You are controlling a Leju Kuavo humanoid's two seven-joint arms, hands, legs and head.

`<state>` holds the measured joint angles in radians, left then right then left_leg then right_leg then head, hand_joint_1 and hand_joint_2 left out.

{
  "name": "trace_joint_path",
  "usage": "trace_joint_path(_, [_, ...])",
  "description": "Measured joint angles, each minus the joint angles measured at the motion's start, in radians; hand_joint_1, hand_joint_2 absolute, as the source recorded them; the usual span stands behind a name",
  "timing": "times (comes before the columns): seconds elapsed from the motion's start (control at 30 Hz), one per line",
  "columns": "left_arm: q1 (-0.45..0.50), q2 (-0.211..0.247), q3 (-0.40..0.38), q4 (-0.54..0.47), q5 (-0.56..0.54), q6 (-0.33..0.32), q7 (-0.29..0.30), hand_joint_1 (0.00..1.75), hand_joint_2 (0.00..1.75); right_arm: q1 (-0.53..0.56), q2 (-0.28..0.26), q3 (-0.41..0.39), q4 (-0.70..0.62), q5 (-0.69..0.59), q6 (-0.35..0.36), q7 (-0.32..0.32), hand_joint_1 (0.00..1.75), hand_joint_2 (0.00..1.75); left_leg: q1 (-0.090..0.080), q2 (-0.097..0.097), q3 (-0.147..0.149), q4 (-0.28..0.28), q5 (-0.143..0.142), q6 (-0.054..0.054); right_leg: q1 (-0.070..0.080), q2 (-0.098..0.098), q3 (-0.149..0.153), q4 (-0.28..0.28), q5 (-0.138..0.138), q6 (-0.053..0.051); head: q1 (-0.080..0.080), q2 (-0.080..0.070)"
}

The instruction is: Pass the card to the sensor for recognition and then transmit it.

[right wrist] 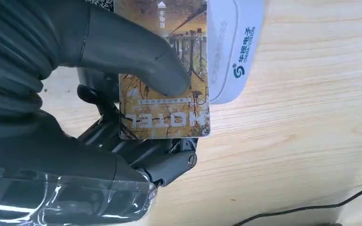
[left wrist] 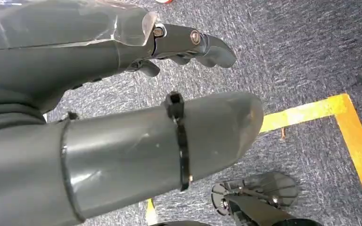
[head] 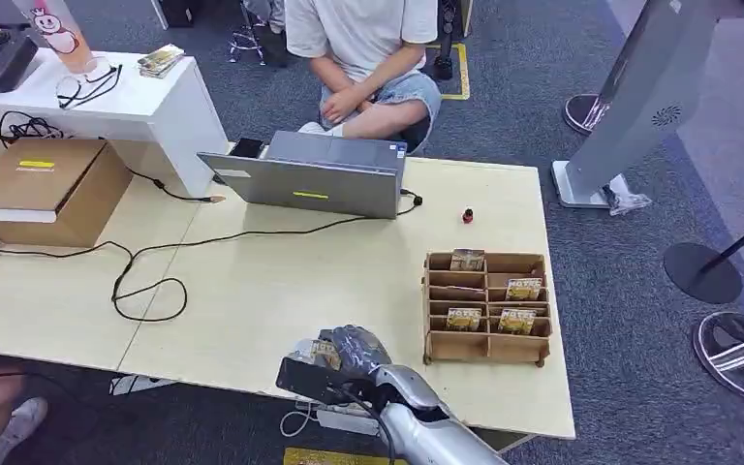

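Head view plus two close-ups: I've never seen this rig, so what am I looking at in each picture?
The wide picture is taken from the robot's head, looking down at a light wooden table. On it lie a grey laptop, a black cable, a cardboard box and a wooden rack holding cards. A person sits behind the table. The right hand reaches in at the near edge. Its wrist camera shows the thumb pressing a hotel card against the fingers, over a white sensor. The other close-up is from the left wrist: the left hand hangs over carpet, holding nothing.
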<state>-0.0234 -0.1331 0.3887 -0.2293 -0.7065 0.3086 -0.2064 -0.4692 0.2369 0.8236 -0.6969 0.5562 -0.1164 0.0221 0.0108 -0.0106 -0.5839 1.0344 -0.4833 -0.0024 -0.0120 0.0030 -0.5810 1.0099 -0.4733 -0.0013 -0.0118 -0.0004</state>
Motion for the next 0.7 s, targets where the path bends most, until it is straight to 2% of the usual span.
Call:
trace_joint_path(0.47, [-0.001, -0.002, -0.014, 0.000, -0.008, 0.002, 0.004, 0.00, 0.00, -0.012, 0.000, 0.000, 0.027, 0.018, -0.013, 0.006, 1.75, 1.75, 0.000, 0.000, 0.001, 0.000, 0.001, -0.001, 0.000, 0.000, 0.001, 0.000, 0.000, 0.000, 0.000, 0.000])
trace_joint_path(0.7, [-0.016, -0.002, -0.014, 0.000, -0.009, -0.005, 0.025, 0.00, 0.00, -0.015, 0.002, 0.000, 0.034, 0.021, -0.011, 0.006, 1.75, 1.75, 0.000, 0.000, 0.001, 0.000, 0.001, -0.001, 0.000, 0.000, 0.001, 0.000, 0.001, -0.001, 0.000, 0.000])
